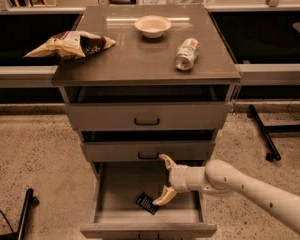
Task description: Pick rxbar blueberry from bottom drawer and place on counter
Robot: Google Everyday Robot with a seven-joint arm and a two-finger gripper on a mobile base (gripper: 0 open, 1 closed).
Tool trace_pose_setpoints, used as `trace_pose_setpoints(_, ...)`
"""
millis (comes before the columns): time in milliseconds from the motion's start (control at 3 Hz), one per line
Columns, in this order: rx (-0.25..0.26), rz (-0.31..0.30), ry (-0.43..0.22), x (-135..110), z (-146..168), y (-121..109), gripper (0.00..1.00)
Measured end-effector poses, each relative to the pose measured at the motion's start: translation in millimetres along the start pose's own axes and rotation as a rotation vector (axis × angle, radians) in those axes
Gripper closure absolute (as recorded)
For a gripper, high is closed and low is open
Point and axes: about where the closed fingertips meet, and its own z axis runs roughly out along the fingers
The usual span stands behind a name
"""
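The rxbar blueberry (147,203) is a small dark wrapper with pale lettering. It lies flat on the floor of the open bottom drawer (110,194), near the front middle. My gripper (164,179) comes in from the right on a white arm and hangs over the drawer, just right of and above the bar. Its two curved fingers are spread wide and hold nothing. One fingertip (160,201) is close beside the bar's right end. The counter (135,54) is the glossy grey-brown top of the cabinet.
On the counter lie a yellow-brown chip bag (70,44) at the left edge, a white bowl (153,25) at the back and a silver can (186,54) on its side. The two upper drawers (147,116) stand slightly open. A black stand leg (262,134) is on the floor at right.
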Motion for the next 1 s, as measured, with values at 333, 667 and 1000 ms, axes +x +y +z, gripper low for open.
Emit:
trace_pose_setpoints(333, -0.006, 0.037, 0.060, 47, 17, 8, 0.00)
trace_pose_setpoints(667, -0.015, 0.059, 0.092, 82, 33, 13, 0.16)
trace_pose_setpoints(1000, -0.027, 0.073, 0.096, 110, 50, 15, 0.14)
